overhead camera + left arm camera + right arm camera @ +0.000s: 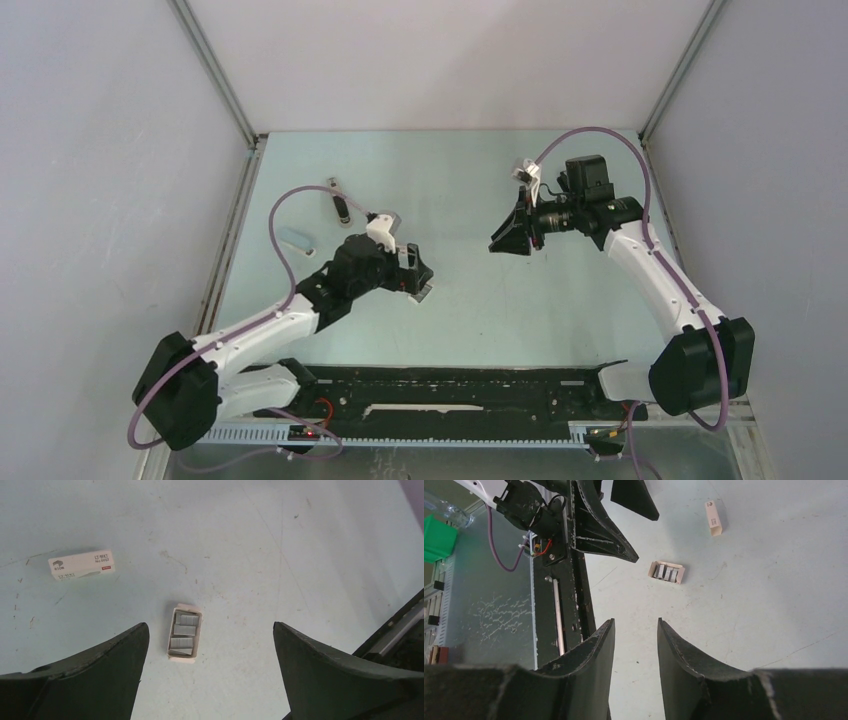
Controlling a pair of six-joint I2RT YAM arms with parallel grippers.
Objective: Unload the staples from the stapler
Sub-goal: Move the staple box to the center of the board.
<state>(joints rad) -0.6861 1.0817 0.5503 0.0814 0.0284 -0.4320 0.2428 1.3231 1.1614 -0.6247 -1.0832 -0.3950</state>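
The stapler (338,203), slim, black and silver, lies at the back left of the table, apart from both arms. Grey staples (184,632) lie in strips inside a small open cardboard tray (170,645); the tray also shows in the right wrist view (667,572) and the top view (426,292). My left gripper (210,626) hovers just over that tray, jaws wide open and holding nothing; it shows from above too (416,272). My right gripper (636,621) hangs above the table to the right (510,235), jaws partly open with only bare table between them.
A white staple box (82,564) lies left of the tray, seen also from the right wrist (714,517) and from above (296,240). The black base rail (450,385) runs along the near edge. White walls enclose the table on three sides.
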